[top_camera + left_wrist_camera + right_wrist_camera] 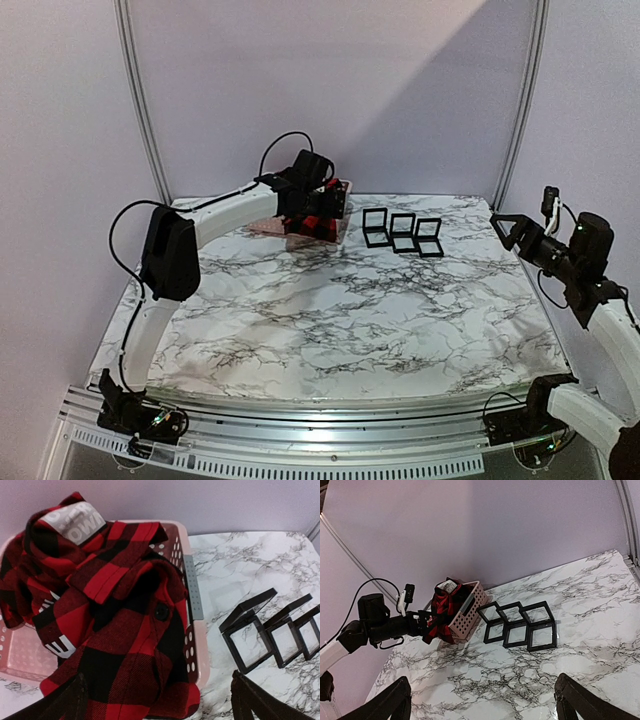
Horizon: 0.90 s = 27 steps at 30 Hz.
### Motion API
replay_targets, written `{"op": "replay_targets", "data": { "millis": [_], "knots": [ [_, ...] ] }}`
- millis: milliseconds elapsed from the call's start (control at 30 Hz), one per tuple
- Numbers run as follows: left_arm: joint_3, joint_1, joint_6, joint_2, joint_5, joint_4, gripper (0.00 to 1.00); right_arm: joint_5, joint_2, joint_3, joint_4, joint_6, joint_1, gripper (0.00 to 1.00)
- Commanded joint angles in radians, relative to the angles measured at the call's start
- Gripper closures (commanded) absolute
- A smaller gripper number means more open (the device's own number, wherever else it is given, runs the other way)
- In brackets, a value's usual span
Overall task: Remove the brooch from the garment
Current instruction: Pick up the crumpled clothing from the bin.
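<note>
Now, garment (115, 630) draped over basket (191, 652) rim, left hand (160, 700) spread above, frames (250, 635) beside.

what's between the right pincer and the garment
Ahead of the right pincer: three open black cases on the marble table, then the wall of the pink basket that holds the garment. The right wrist view shows it.
</note>
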Motion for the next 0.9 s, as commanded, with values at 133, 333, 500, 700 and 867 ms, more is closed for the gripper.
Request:
{"op": "replay_targets", "data": {
  "millis": [133,333,500,700,867],
  "knots": [
    [0.044,0.025,0.013,0.082,-0.016,-0.026,0.00,-0.011,-0.030,-0.017,0.004,0.013,0.008,0.01],
    [0.068,0.040,0.001,0.111,-0.027,-0.020,0.21,-0.020,-0.033,-0.025,0.006,0.023,0.008,0.01],
    [0.083,0.054,-0.001,0.124,-0.013,-0.020,0.70,-0.016,-0.038,-0.028,0.004,0.024,0.008,0.01],
    [0.082,0.058,0.014,0.062,0.007,0.004,1.00,-0.018,-0.037,-0.028,0.007,0.027,0.008,0.01],
    [0.082,0.058,0.045,-0.059,0.017,0.051,1.00,-0.028,-0.036,-0.021,0.007,0.034,0.008,0.01]
  ]
}}
